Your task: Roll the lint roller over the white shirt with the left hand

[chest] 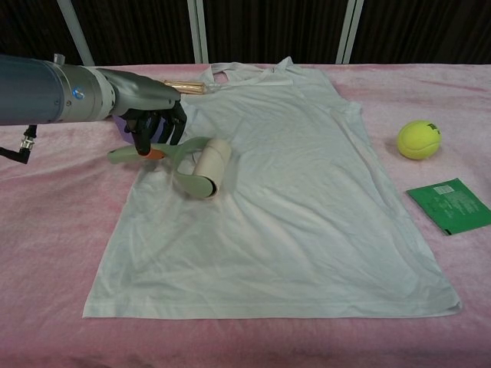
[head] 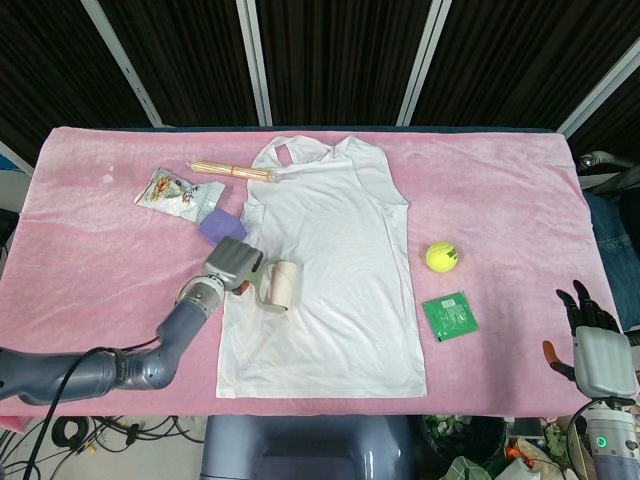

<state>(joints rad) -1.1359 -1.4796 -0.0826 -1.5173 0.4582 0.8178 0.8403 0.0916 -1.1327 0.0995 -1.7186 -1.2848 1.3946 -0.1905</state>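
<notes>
Two hands are mine, and only one is working. My left hand [chest: 149, 115] is wrapped around the handle of the lint roller [chest: 201, 168], fingers curled down over the green grip, so that the pale drum trails out ahead of the palm and lies flat on the white shirt [chest: 299, 192]. I hold it low and from the side so the drum can turn under light pressure instead of scraping. It sits on the shirt's left flank, just inside the side seam, on the part nearest the table's left edge and about midway between front and back edges. Most of the cloth lies beyond it toward the right edge, so I judge the rolling has hardly started.

My right hand [head: 598, 345] hangs off the front right corner of the table, fingers spread and holding nothing, kept clear because this job needs only the left.

Everything else is parked off the shirt, bar one end of the sticks: a tennis ball [chest: 419, 139] and a green packet [chest: 449, 205] toward the right edge, and a snack bag [head: 172, 191], a purple block [head: 221, 226] and a bundle of wooden sticks [head: 230, 170] toward the back left. The pink table cover [head: 80, 240] grips the fabric, which should help stop it bunching.
</notes>
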